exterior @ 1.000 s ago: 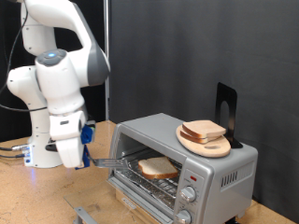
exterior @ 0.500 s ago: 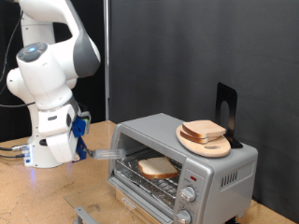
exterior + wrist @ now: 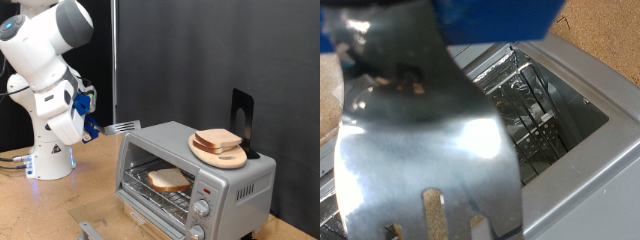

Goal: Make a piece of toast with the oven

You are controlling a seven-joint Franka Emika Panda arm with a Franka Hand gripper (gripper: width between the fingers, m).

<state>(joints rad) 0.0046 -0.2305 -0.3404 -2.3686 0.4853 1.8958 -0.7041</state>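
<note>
Toast in, spatula out, as it stands:

- the piece of toast [image 3: 169, 180] lies flat on the wire rack [image 3: 150, 186] inside the oven [image 3: 197, 180], door open, slice near the middle of the cavity in the exterior view
- tool [image 3: 88, 124] is up at the exterior view's left of the oven, above roof level, well apart from the slice; toast sits below it and to the exterior view's right
- tool is clenched on the handle of a metal spatula [image 3: 124, 128]; blade sticks out toward the oven's top corner and carries nothing
- wrist view is mostly the slotted spatula blade [image 3: 415, 140], with the open oven cavity and rack bars behind it; blue fingers visible there along the top edge
- two other bread slices sit on the round wooden plate [image 3: 218, 153] on the oven roof, black stand [image 3: 242, 118] behind it
- oven stands on the wooden table [image 3: 40, 210]

My read: step in hand is getting the spatula clear of the oven. To do that well, keep the blade level and above the roof edge so it can't clip the housing, the plate, or snag the rack and drag the slice
</note>
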